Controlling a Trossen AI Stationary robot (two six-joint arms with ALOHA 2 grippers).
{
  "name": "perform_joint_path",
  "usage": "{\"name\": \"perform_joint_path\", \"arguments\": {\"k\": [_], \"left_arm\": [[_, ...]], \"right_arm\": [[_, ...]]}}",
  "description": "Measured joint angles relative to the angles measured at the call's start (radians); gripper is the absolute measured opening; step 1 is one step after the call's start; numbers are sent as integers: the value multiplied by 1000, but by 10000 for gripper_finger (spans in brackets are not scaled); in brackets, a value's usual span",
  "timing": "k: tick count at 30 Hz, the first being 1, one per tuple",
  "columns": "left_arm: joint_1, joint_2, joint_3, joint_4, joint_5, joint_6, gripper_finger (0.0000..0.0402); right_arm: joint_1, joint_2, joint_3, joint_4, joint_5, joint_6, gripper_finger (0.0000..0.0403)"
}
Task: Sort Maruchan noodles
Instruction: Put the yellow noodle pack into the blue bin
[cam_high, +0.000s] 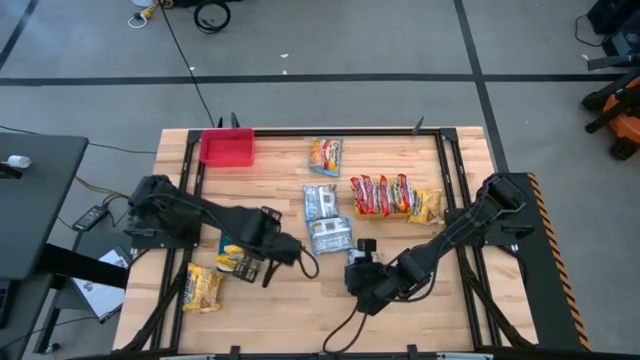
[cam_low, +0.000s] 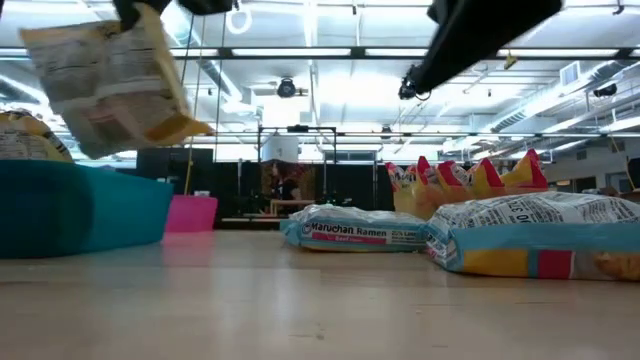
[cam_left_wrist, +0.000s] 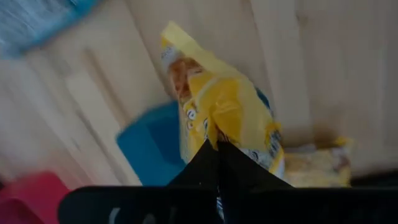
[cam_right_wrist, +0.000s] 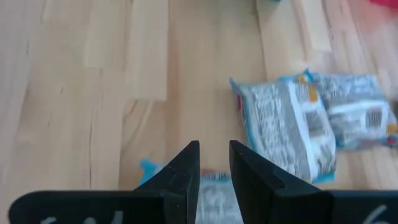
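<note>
My left gripper (cam_high: 258, 262) is shut on a yellow Maruchan packet (cam_left_wrist: 227, 109), which it holds in the air over a blue bin (cam_left_wrist: 149, 146) at the near left. The low view shows this packet (cam_low: 110, 85) above the bin (cam_low: 80, 205). My right gripper (cam_right_wrist: 214, 165) stands near the table's front middle (cam_high: 358, 283), open by a narrow gap, over a silver-blue packet (cam_right_wrist: 208, 193) that lies flat on the table. Two more silver-blue packets (cam_high: 320, 203) (cam_high: 330, 237) lie mid-table, with red packets (cam_high: 380, 195) leaning together to their right. My left gripper pinches the yellow packet's edge (cam_left_wrist: 214, 134) between its two shut fingers. In the low view the packet hangs tilted below the hold, by an upper corner (cam_low: 145, 20), lifted clear of the bin and the table.
A red bin (cam_high: 227, 148) stands at the far left. A yellow-orange packet (cam_high: 325, 156) lies at the far middle, another (cam_high: 425, 205) beside the red ones, and one (cam_high: 203, 288) at the near left. A packet top (cam_low: 25, 135) shows above the blue bin's rim.
</note>
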Motion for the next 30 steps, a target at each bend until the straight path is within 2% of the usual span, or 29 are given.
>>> {"name": "perform_joint_path", "arguments": {"k": [8,16,23,30], "left_arm": [[111,-109,-245,1,44,-72,1],[145,-150,-452,170,271,-67,1],[150,-153,-502,189,442,-55,1],[204,-162,-521,239,466,10,5]], "right_arm": [[-30,0,0,43,-13,-56,93],[-48,0,-22,82,-29,-69,93],[-74,0,-97,186,-91,-82,93],[-103,0,-160,314,-115,-82,93]]}}
